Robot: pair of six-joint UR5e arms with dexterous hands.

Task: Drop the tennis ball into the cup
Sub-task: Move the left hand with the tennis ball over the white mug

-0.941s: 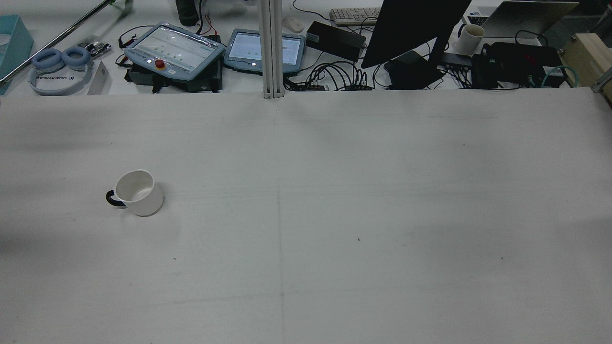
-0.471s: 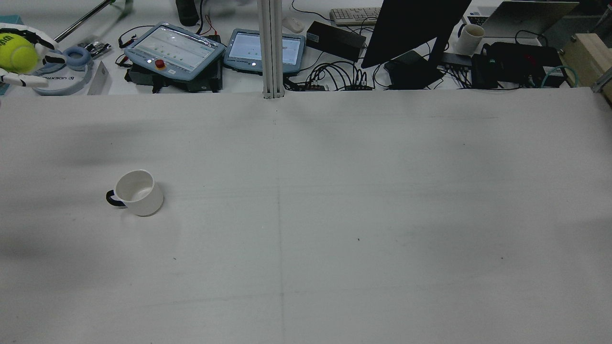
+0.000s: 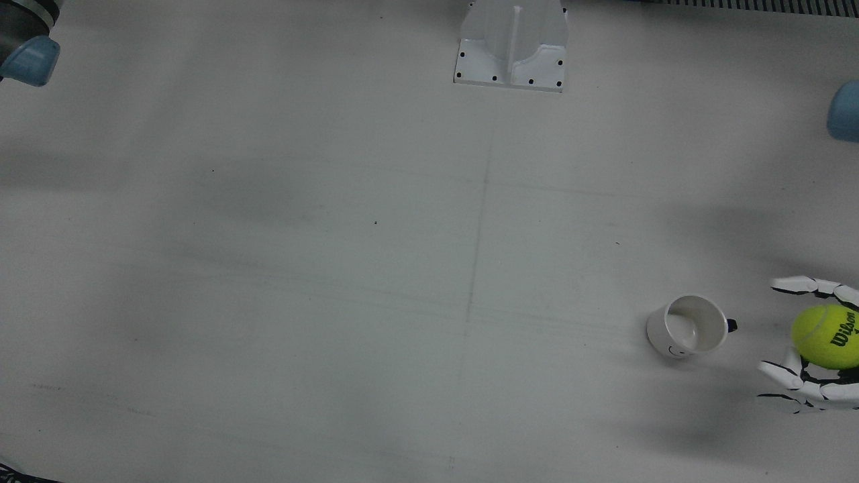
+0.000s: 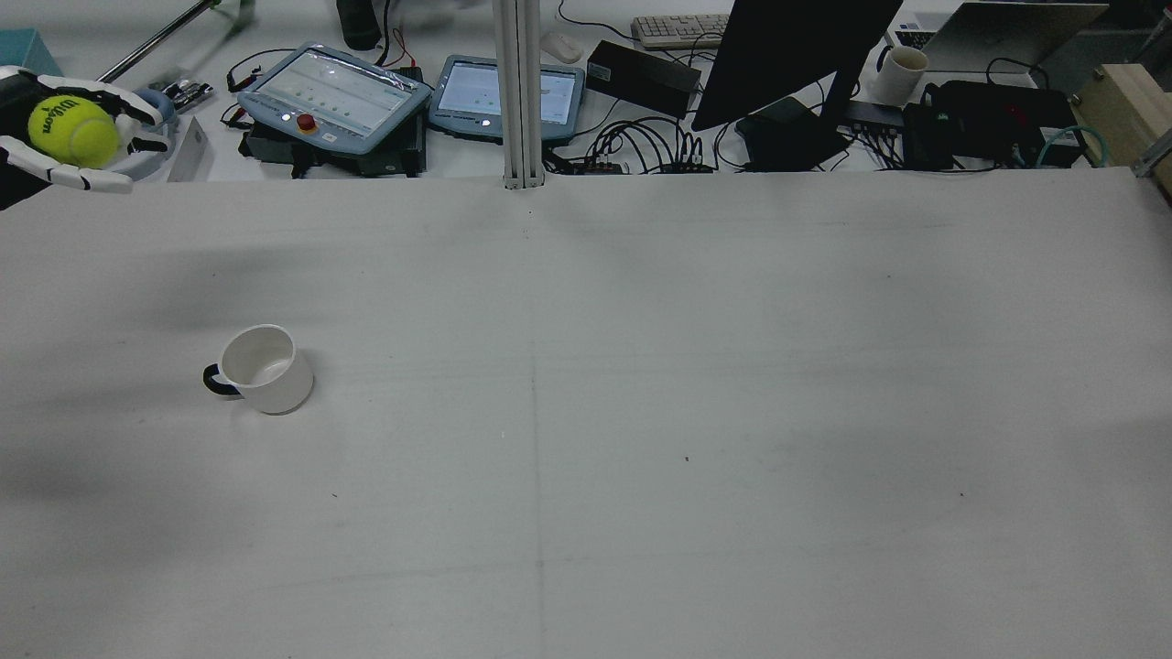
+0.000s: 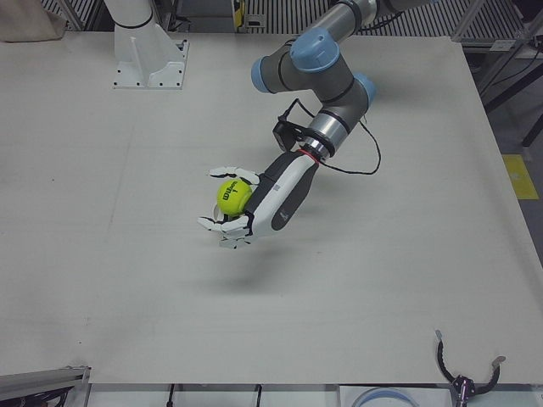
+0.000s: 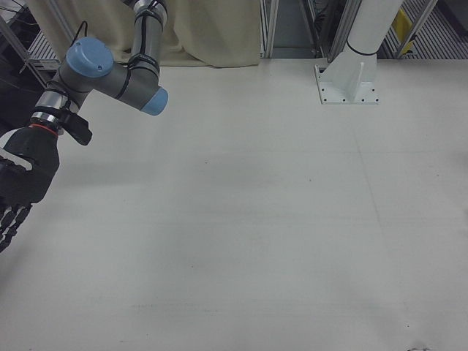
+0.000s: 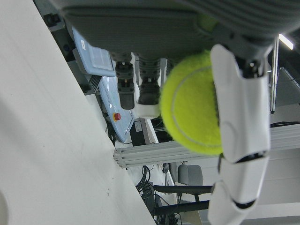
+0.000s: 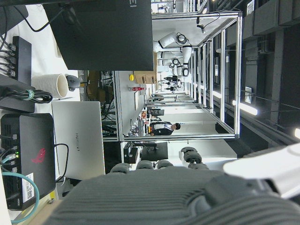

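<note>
My left hand (image 4: 78,146) is shut on a yellow-green Wilson tennis ball (image 4: 71,131) and holds it in the air at the far left of the rear view. A white cup (image 4: 261,369) with a dark handle stands upright and empty on the table, below and to the right of the hand. In the front view the ball (image 3: 824,335) is right of the cup (image 3: 688,327), apart from it. The left-front view shows the hand (image 5: 254,212) with the ball (image 5: 231,194) above its shadow. My right hand (image 6: 18,186) hangs at the right-front view's left edge, fingers spread, empty.
Beyond the table's far edge lie two teach pendants (image 4: 334,96), headphones (image 4: 156,137), a monitor (image 4: 797,64) and cables. A vertical post (image 4: 520,91) stands at the far edge's middle. A white pedestal base (image 3: 511,43) sits at the front view's top.
My left hand with the ball has come into the rear view from the left edge and moved right. The cup has not moved.
</note>
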